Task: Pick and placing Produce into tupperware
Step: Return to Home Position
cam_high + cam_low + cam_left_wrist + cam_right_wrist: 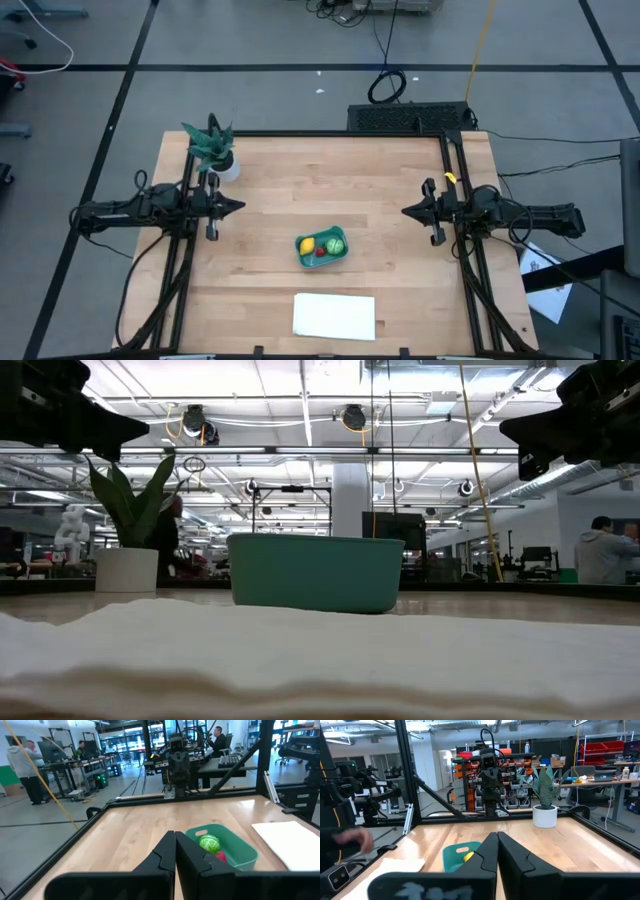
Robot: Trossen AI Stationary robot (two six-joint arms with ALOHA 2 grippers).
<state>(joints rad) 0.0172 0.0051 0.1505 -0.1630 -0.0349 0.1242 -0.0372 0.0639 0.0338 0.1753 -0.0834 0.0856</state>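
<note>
The teal-blue tupperware (322,249) sits on the table's middle, toward the near edge, with the yellow lemon (305,245), the green fruit (335,243) and the red strawberry (321,253) inside. The low view shows only the tupperware's wall (315,573). The left wrist view shows the green fruit (209,842) and red strawberry (220,856) in it; the right wrist view shows the lemon (468,855). My left gripper (240,207) hangs shut above the table's left side. My right gripper (405,211) hangs shut above the right side. Both stay clear of the tupperware.
A teal potted plant in a white pot (214,150) stands at the far left corner. A flat white sheet (334,316) lies by the near edge, in front of the tupperware. Black frame rails (457,180) run along the table's sides. People stand in the room behind.
</note>
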